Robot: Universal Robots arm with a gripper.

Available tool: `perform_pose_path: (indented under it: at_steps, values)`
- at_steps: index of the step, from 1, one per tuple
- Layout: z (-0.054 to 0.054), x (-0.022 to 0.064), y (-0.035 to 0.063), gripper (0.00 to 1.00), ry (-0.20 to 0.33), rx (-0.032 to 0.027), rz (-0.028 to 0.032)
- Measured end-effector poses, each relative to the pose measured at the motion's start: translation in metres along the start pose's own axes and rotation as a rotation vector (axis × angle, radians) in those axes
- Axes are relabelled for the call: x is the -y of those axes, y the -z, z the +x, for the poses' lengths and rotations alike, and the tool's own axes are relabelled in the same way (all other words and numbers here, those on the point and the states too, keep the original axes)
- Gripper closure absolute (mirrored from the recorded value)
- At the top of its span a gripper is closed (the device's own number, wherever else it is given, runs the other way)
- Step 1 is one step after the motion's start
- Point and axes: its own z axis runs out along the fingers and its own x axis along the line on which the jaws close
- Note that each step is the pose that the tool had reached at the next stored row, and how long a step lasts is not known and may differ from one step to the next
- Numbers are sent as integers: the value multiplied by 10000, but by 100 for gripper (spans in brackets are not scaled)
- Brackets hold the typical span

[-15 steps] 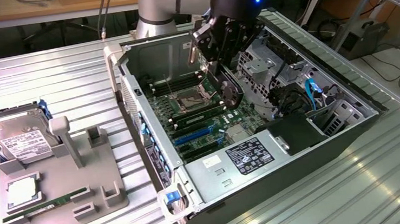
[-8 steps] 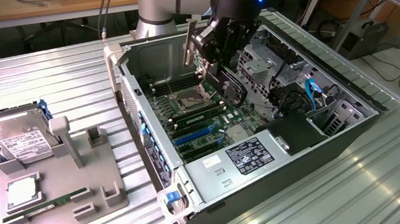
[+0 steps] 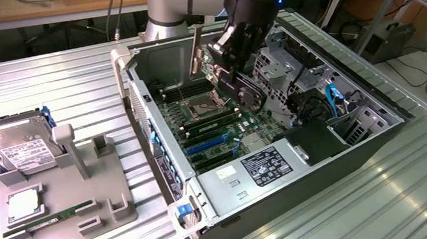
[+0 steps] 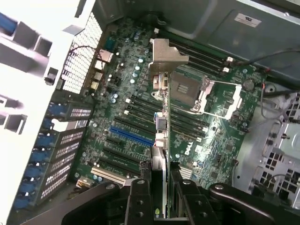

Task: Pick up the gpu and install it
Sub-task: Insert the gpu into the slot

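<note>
Gripper is reaching down into the open case and is holding the gpu, fingers closed narrow on either side of the card.

In the wrist view the gpu is showing edge-on, running away from the gripper, with its silver bracket at the far end beside the CPU socket. The card is hanging upright above the motherboard, crossing over the blue slot and the black slots near it. Cannot tell whether its lower edge is touching the board.

At the exterior view's left, a grey tray is sitting on the table beside the case, carrying a hard drive and a memory stick.
</note>
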Motion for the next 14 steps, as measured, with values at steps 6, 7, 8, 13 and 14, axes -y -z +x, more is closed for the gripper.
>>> perform_pose_path:
  at_steps: [6,7,8,13,14]
  values:
    - [0,1,-9,74,1251,-78,-12]
    - [0,1,-13,74,1497,-96,-15]
    - [1,2,-24,74,1844,-120,-20]
    - [1,5,-79,74,2920,-199,-29]
    - [1,6,-89,74,3111,-212,-31]
